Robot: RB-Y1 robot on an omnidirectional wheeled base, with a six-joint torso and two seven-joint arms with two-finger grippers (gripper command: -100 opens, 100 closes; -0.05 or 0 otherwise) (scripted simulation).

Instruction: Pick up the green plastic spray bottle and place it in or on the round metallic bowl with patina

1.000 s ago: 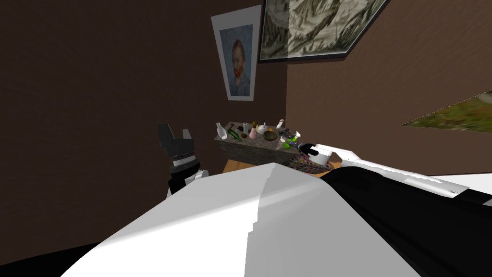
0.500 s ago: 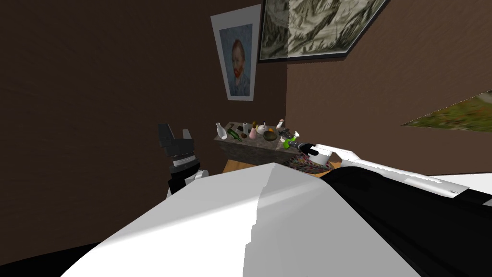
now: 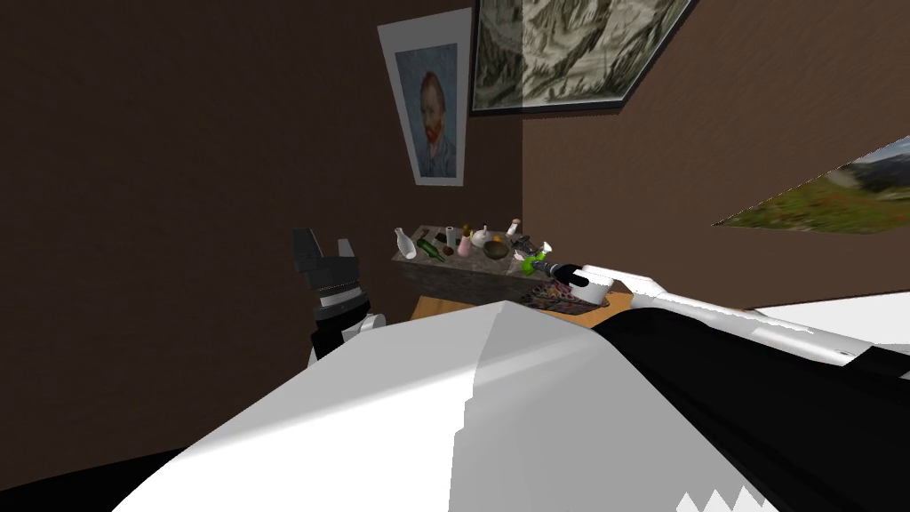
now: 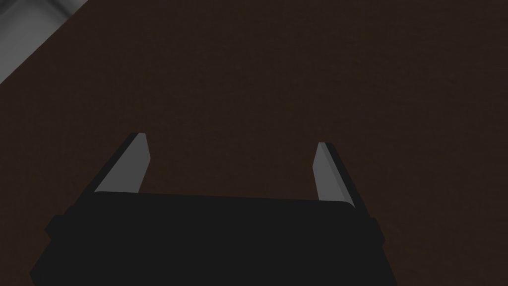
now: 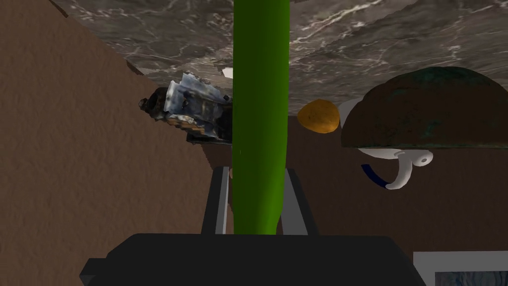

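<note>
Left gripper point(image 3: 324, 258): raised beside my chest, well apart from the tabletop point(image 3: 471, 263), its two fingers spread wide with nothing between them; I judge this arm idle for the present step. Centre: the dark, stone-patterned tabletop carries a white vase point(image 3: 406, 243), a dark green bottle point(image 3: 433, 250) lying on its side and several smaller things; toward its right end sits the round bowl point(image 3: 496, 251), dull brown with green tarnish, its mouth upward. Right: the green spray bottle point(image 5: 260, 124) is clamped in my right gripper point(image 5: 258, 171), whose fingers press the two sides of the body near its rounded end. The bottle hangs at the near right edge of the tabletop, just beside the bowl; whether it is clear of the surface cannot be told. Step in hand, as I judge it: the grasp is made and the carry to the bowl is due. The next move calls for lifting the bottle above the bowl's rim, shifting it a short way leftward over the mouth, then lowering and parting the fingers.
</note>
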